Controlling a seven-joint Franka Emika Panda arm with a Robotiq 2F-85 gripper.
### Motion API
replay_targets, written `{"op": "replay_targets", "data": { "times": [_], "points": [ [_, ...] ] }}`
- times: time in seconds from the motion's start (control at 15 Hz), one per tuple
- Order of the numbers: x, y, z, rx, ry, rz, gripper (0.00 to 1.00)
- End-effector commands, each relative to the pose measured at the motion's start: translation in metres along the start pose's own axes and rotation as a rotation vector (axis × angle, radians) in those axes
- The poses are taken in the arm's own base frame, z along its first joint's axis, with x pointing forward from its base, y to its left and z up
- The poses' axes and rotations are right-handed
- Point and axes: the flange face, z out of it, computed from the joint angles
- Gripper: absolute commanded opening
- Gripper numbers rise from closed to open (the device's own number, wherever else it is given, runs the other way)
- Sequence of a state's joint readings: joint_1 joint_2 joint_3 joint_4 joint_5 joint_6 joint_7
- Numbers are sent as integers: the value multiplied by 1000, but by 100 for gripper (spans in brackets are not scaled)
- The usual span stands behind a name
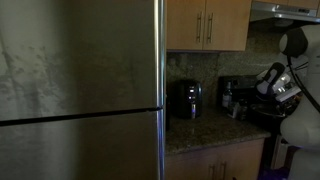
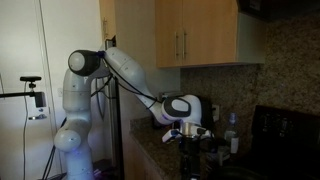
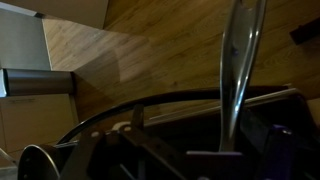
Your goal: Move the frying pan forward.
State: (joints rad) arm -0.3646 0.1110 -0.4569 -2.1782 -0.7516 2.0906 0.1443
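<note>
Frying pan (image 3: 255,125) sits close under the gripper (image 2: 187,135), past the right end of the counter (image 1: 200,128). Its steel handle (image 3: 240,70) runs near-to-far through the wrist view, right of center. The jaws are spread wide, tbh.

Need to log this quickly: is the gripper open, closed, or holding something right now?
Gripper: open; it is in view, with its jaws spread wide.

The dark-fingered gripper (image 2: 187,134) is wide open; the dark round frying pan (image 3: 200,125) runs off the wrist view's bottom edge.
</note>
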Motion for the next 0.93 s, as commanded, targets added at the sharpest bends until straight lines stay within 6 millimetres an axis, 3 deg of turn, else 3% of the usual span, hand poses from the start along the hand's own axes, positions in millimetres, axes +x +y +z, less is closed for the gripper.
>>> {"op": "replay_targets", "data": {
  "times": [0.0,0.4,0.53,0.6,0.73,0.87],
  "points": [
    [-15,29,-10,36,49,46,100],
    [-38,66,-47,347,167,210,100],
    [-49,83,-58,444,125,225,100],
    [-37,68,-52,376,138,228,100],
    [-42,76,-57,387,148,235,100],
    [-40,71,-56,384,142,229,100]
  ]
}}
